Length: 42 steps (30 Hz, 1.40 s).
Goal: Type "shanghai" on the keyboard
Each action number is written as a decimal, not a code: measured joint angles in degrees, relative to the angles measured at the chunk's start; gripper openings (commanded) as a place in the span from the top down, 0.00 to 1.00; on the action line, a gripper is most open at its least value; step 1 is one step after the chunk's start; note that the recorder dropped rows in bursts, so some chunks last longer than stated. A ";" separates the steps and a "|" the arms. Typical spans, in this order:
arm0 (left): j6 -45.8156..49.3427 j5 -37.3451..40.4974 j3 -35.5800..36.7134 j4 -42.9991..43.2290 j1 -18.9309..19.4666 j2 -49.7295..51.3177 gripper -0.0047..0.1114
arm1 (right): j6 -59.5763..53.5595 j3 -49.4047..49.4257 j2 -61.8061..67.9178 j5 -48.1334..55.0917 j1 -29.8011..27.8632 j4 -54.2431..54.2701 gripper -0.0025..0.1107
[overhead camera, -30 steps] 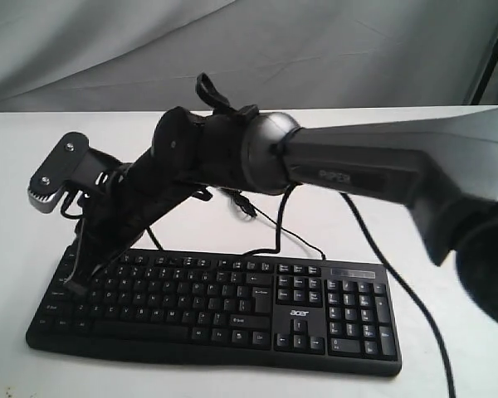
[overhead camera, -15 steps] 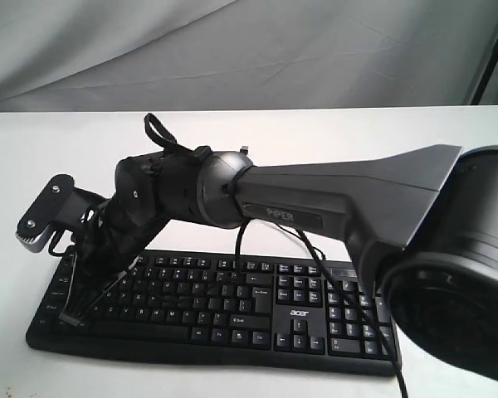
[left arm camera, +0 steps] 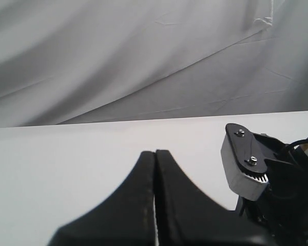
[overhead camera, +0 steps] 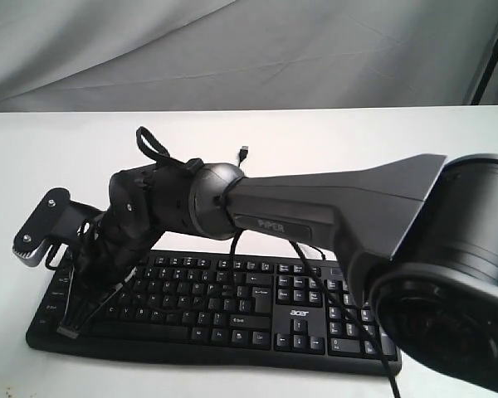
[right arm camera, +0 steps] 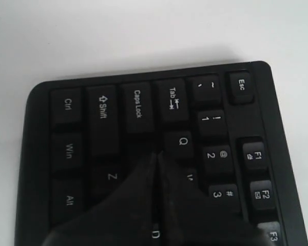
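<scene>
- Soft, even light; the white tabletop [overhead camera: 382, 133] nearly washes out.
- The keyboard [overhead camera: 232, 298] casts only a faint shadow.
- Both left gripper [left arm camera: 155, 154] and right gripper [right arm camera: 157, 157] blur near their lenses.

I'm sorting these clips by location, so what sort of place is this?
Probably a robot lab or staged recording bench, not an office: a plain white table backed by a draped grey cloth, with a robot arm leaning over a black keyboard.

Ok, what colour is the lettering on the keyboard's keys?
White, on the black keyboard; clearest in the right wrist view.
</scene>
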 measured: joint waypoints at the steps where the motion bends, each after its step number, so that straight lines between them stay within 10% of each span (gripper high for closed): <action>1: 0.00 0.00 0.00 0.00 0.00 0.00 0.96 | 0.00 0.00 0.09 0.00 0.00 0.00 0.98; 21: 0.00 0.00 0.00 0.00 0.00 0.00 0.96 | 0.00 0.02 -1.75 2.14 0.00 -2.08 0.98; 32: 0.00 0.00 0.00 0.00 0.00 0.00 0.96 | -1.18 25.20 -15.56 -10.85 -2.87 2.55 0.98; 42: 0.00 0.00 0.00 0.00 0.00 0.00 0.96 | -1.41 26.25 -15.30 -11.84 -3.18 3.64 0.98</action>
